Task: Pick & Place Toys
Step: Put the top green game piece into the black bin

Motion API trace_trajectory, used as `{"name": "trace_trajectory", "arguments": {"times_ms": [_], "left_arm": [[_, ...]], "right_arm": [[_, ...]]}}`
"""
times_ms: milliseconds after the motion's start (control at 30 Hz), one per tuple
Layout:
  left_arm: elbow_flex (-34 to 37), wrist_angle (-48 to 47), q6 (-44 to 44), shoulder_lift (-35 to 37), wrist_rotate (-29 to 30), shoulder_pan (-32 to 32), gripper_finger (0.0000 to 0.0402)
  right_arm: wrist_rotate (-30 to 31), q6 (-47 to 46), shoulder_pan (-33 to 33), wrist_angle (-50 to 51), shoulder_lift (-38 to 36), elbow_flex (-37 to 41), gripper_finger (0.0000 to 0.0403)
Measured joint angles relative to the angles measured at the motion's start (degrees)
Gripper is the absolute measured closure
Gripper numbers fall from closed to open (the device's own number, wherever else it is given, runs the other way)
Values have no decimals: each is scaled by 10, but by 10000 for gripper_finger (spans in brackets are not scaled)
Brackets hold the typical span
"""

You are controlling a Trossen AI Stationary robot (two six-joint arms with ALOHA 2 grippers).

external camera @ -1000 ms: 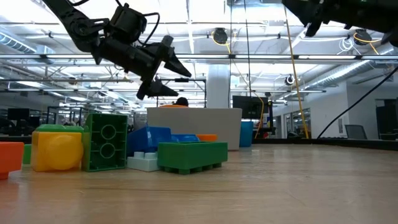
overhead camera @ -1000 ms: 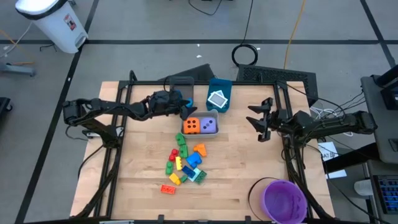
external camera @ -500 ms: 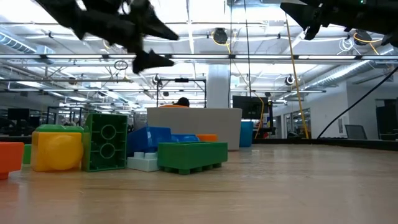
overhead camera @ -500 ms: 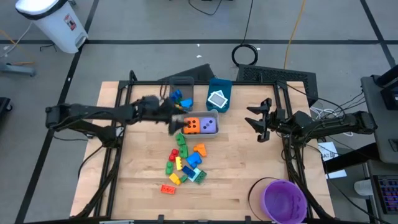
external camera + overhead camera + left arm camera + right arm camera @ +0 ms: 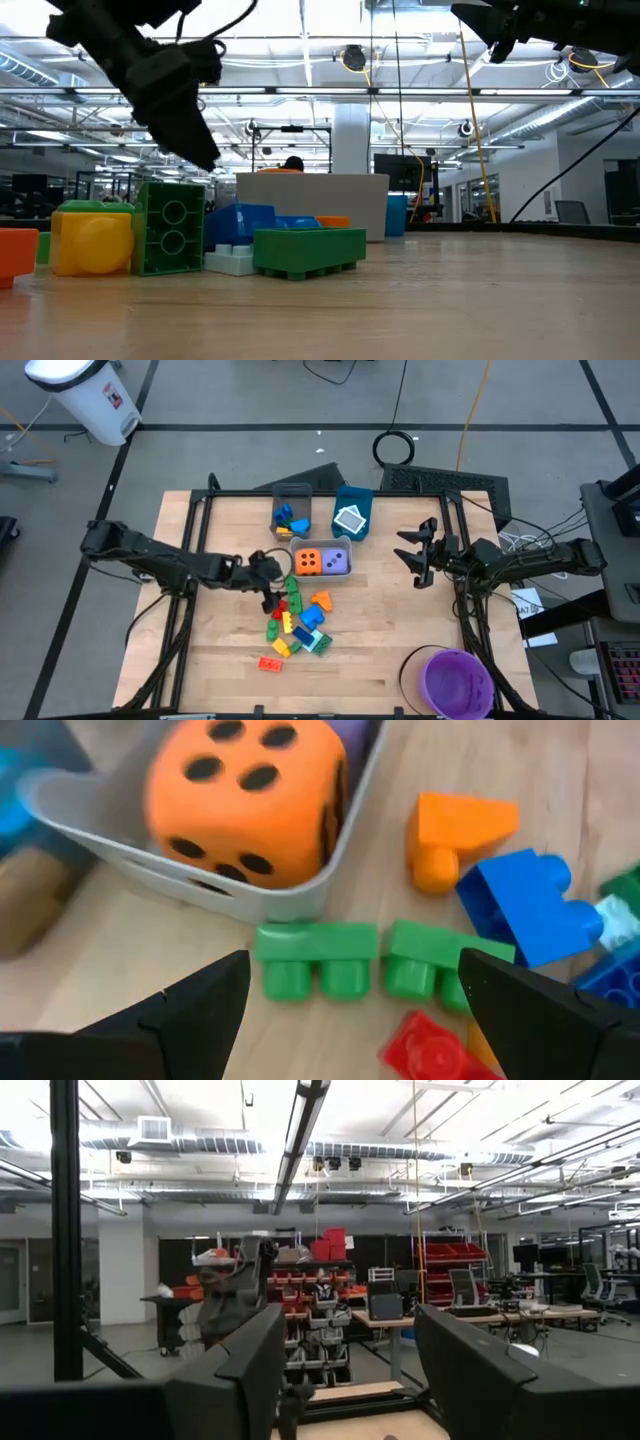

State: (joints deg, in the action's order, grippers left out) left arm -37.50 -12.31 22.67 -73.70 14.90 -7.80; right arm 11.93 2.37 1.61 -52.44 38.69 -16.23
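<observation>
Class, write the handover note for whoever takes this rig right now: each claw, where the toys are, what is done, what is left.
Left claw: open, empty, low over the loose bricks mid-table.
Right claw: parked at the table's right, holding nothing.
Done: orange die and purple die in the grey bin; some bricks in the far grey bin; white cards in the blue bin.
Left: the loose bricks, starting with the green ones.

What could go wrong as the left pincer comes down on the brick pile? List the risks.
1. The open left pincer hovers over two green bricks lying end to end; closing may catch both or push one away.
2. Those bricks lie close against the grey bin holding the orange die, so a finger could strike its wall.
3. A red brick lies close by and may get nudged.
</observation>
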Motion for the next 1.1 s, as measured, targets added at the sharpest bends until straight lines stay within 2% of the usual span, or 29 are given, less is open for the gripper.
{"name": "trace_trajectory", "arguments": {"times_ms": [267, 433, 533, 833, 1000, 1100], "left_arm": [[0, 51, -5, -98, -53, 11, 37], [0, 101, -16, -130, -72, 14, 37], [0, 99, -1, -139, -83, 14, 37], [-2, -19, 132, -127, -169, 12, 37], [1, -37, 147, -98, -154, 5, 37], [3, -7, 139, -84, -139, 5, 37]], "right_arm": [[0, 0, 0, -3, 0, 0, 206], [0, 6, 0, -14, 0, 0, 206], [0, 23, 0, -24, 0, 0, 206], [0, 34, 0, -31, 0, 0, 206], [0, 34, 0, -30, 0, 0, 206], [0, 35, 0, -30, 0, 0, 206]]}}
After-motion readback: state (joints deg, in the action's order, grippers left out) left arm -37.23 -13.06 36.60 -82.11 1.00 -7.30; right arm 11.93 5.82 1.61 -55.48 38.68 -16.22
